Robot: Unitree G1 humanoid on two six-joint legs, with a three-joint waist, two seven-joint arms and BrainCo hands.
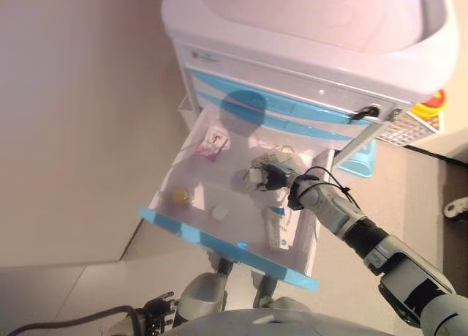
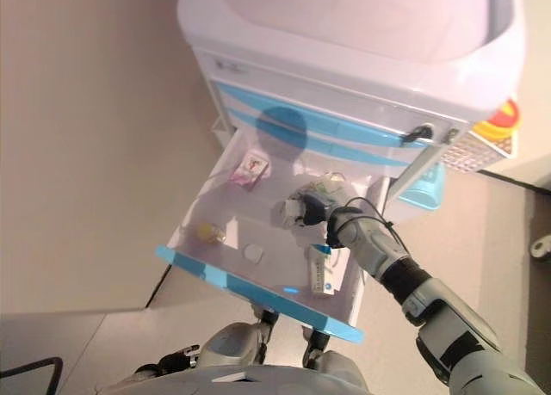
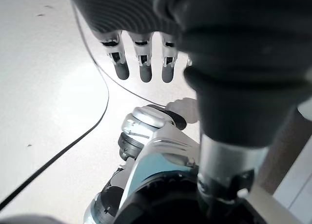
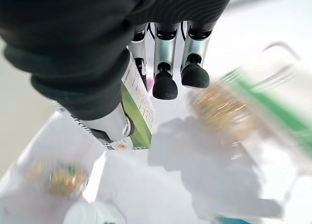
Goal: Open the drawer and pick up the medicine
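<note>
Right hand (image 1: pixel 272 176) is gripping the medicine box (image 4: pixel 138 109) over the open drawer (image 1: pixel 219 237).
It's showing green-and-white panels; left hand (image 3: pixel 141 63) is hanging relaxed, empty.

Right arm (image 1: pixel 380 252): silver-grey segments, dark bands at the joints. Right hand (image 4: pixel 165 63): dark ribbed cover over back and wrist, silver fingers (image 4: pixel 165 48) in a row ending in rounded dark tips. Left hand (image 3: pixel 141 53): same dark ribbed cover, silver fingers (image 3: pixel 145 63) with dark tips and small visible fittings along them.
</note>
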